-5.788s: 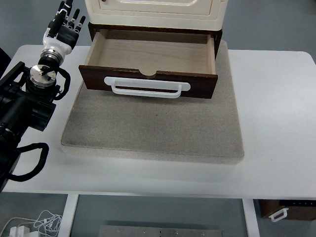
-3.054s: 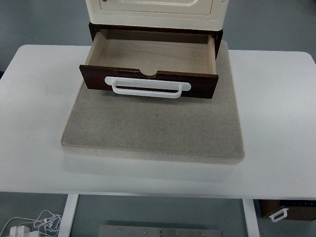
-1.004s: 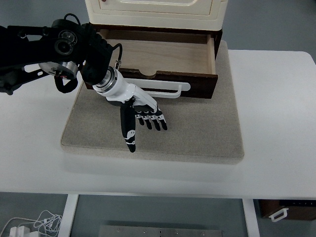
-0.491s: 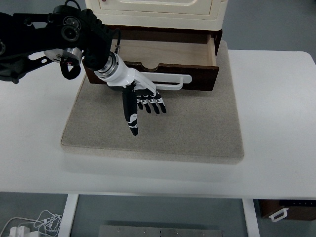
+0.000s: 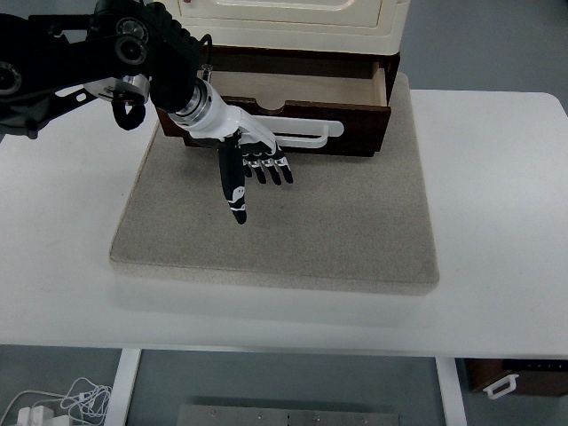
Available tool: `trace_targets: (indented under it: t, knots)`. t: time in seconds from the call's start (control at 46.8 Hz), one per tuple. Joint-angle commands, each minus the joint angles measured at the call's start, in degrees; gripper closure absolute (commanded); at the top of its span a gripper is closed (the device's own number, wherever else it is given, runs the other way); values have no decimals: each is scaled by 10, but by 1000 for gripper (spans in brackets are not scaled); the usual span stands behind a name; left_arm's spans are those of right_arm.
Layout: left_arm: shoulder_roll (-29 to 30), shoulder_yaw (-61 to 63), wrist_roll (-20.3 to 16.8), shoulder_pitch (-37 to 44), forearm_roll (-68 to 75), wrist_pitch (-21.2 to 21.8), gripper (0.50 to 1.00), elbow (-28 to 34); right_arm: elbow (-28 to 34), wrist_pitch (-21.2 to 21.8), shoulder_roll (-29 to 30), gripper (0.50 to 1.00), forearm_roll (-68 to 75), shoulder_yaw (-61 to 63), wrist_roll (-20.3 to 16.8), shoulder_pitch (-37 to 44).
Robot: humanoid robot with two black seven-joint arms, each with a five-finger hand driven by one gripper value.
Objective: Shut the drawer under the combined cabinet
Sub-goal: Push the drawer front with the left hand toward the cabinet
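**Left hand at the drawer front, drawer partly open**

Nearest us, we see the bare front edge of the white table [image 5: 497,293], and below it a small white handle [image 5: 501,386] on a dark unit at the lower right and some white cables [image 5: 53,404] on the floor at the lower left. On the table lies a grey mat [image 5: 293,240], with nothing resting on its near half. Further in, our left hand [image 5: 253,169] lies above the mat with its fingers [image 5: 235,191] stretched and slightly apart, holding nothing; its back sits against the white drawer handle [image 5: 297,136]. The dark arm comes in from the upper left. Behind the hand, the brown drawer [image 5: 355,111] stands partly out from under the cream cabinet [image 5: 284,22], its wooden inside showing.
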Motion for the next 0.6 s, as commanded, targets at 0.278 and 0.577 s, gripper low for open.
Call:
trace_targets:
  t: [0.278,0.577]
  knots:
    - [-15,-7,-4,8,10,0,512,43,0,1,0,548,0,0,0,0]
    - [-23,-25,-6,12,10,0,512,84,0,1,0,548,0,0,0,0]
